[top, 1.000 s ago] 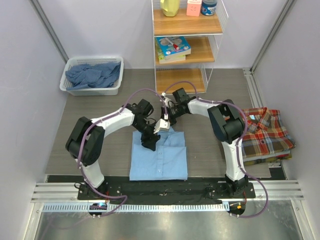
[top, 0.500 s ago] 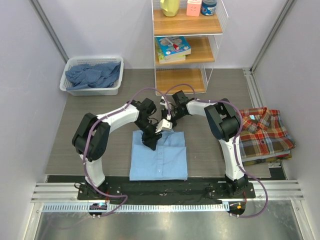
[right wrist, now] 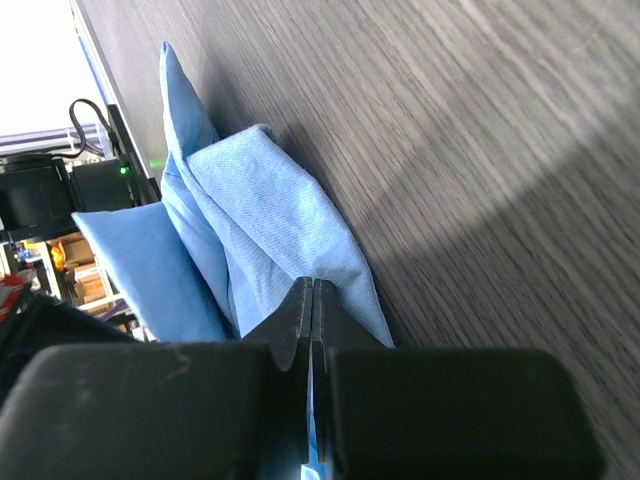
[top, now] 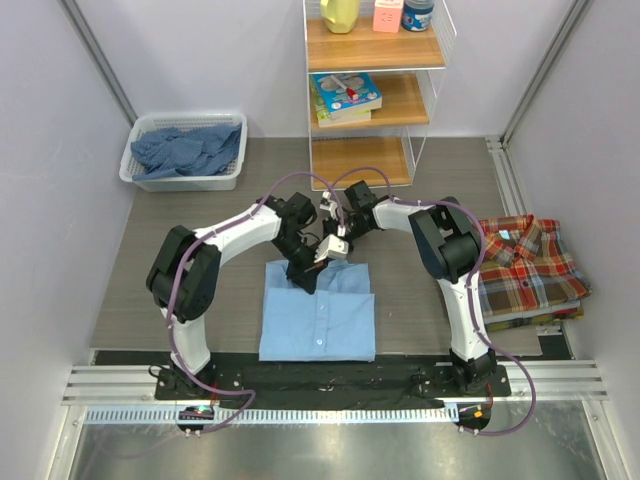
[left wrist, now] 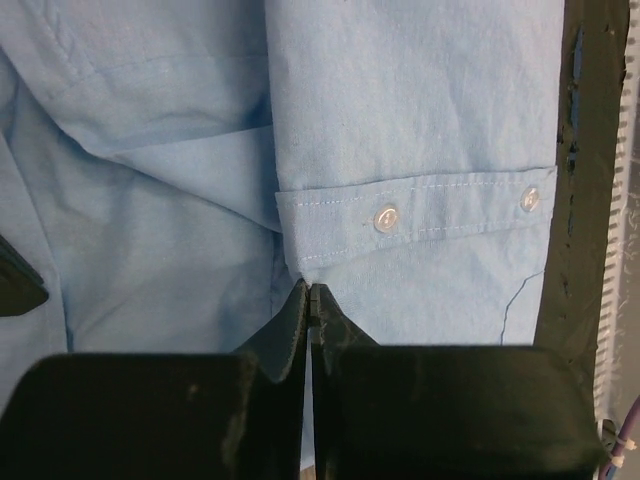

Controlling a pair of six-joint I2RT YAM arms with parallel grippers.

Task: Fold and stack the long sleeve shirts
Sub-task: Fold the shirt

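The right claw grips the far edge.
Left gripper (left wrist: 308, 300) has just closed on the light blue shirt (top: 318, 322); right gripper (right wrist: 312, 292) stays clamped there, so folding can start.

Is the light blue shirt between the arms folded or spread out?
Folded: the light blue shirt lies as a compact rectangle, sleeve cuff tucked across the body; no sleeves stick out.

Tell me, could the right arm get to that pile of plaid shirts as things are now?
Probably, but not at once. The plaid shirts lie close on its own side with nothing between, yet the right gripper is shut on the light blue shirt and would have to let go first.
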